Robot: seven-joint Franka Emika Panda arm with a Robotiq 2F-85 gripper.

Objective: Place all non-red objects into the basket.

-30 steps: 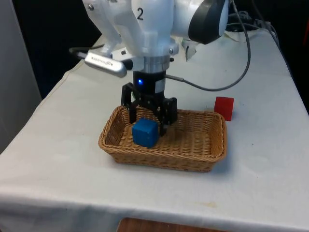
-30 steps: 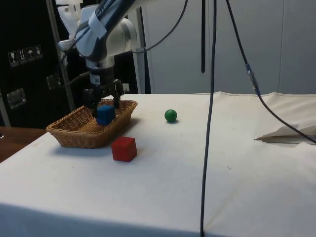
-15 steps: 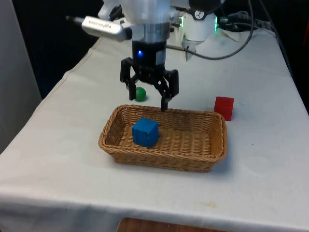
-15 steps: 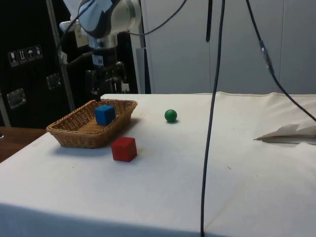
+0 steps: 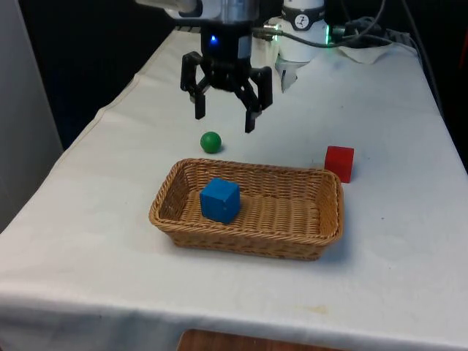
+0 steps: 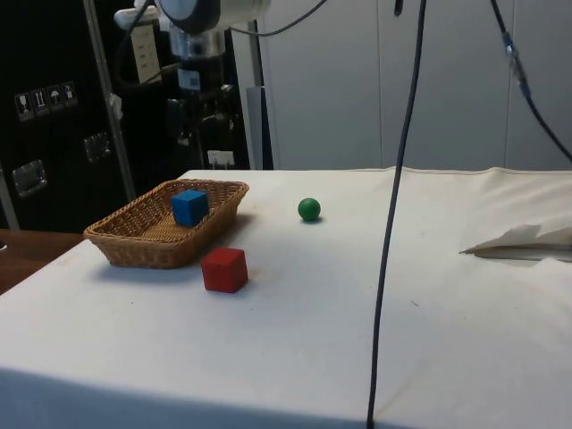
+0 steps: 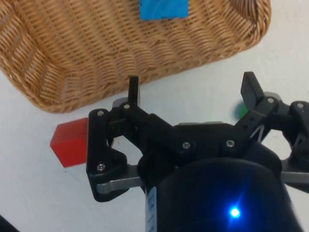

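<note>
Front view: the gripper (image 5: 225,123) hangs in the air above the counter (image 5: 88,219), its fingers spread wide with nothing between them. It is beyond the basket's far rim, nearly in line with the green ball (image 5: 210,142). The basket (image 5: 292,245) sits mid-counter with the blue cube (image 5: 220,199) inside it, toward the front view's left end. The ball rests on the cloth just beyond the basket's far rim. The red cube stands on the cloth close to the basket's far corner at the front view's right, with a small gap.

Side view: the gripper (image 6: 198,134) is up high against the dark cabinets, above the basket's (image 6: 134,252) far end, and hard to read against that background. The blue cube (image 6: 189,206) lies in the basket. The red cube (image 6: 223,269) stands just beside the basket's near wall. The ball (image 6: 309,209) lies well apart from both.

Wrist view: the gripper (image 7: 190,89) shows both fingers held far apart, empty. Beyond them are the basket's (image 7: 72,53) woven wall and the blue cube (image 7: 163,8) inside. The red cube (image 7: 70,141) sits on the cloth outside the basket, and a sliver of the ball (image 7: 239,110) shows beside one finger.
</note>
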